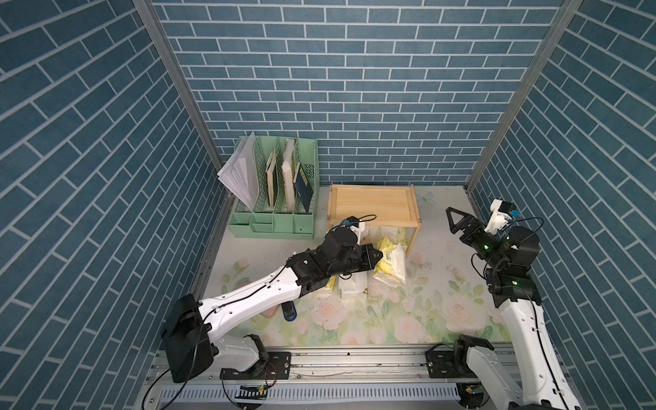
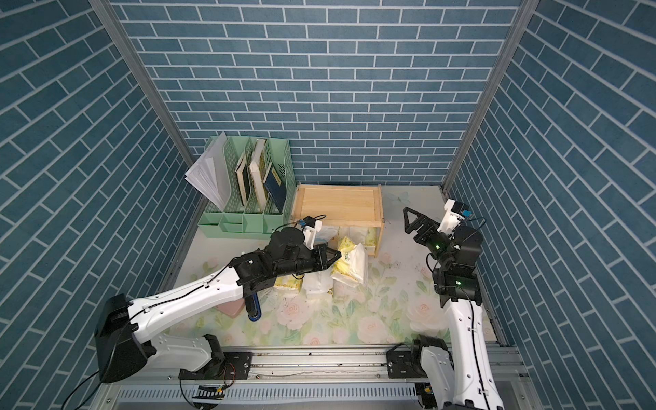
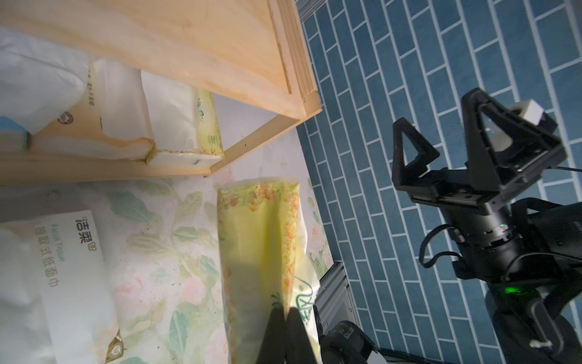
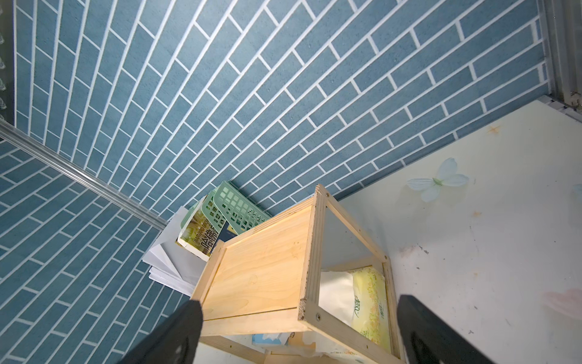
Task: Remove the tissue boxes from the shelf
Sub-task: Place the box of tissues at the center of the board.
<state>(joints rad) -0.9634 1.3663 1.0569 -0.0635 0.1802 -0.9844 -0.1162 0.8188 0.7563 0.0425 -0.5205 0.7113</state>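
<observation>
Grip: my left fingers (image 3: 283,315) are clenched on a thin fold of wrapper on one yellow pack (image 3: 261,239), which hangs just out in front of the shelf (image 3: 189,37). I cannot tell whether its far end is clear of the worktop (image 1: 390,319).
Idle side: my right fingers (image 1: 457,219) stand spread wide and empty off the shelf's end, well apart from every pack.
Left to clear: ahead of the left fingers, the lower tier (image 3: 94,170) holds a peach pack (image 3: 94,138), a second yellow pack (image 3: 189,119) and a light blue corner (image 3: 9,132). The top board (image 1: 372,202) is bare.
Already out: a white pack (image 3: 72,268) lies on the worktop beside the left fingers.
Slip risk: I judge the pinch shallow. The slick film could slide free or tear, dropping the pack.
Snag risk: the corner post (image 1: 413,238) stands just ahead, and a careless swing could catch it and shove the light shelf.
Next-reach risk: the low gap under the top board could knock my wrist camera (image 1: 355,223).
</observation>
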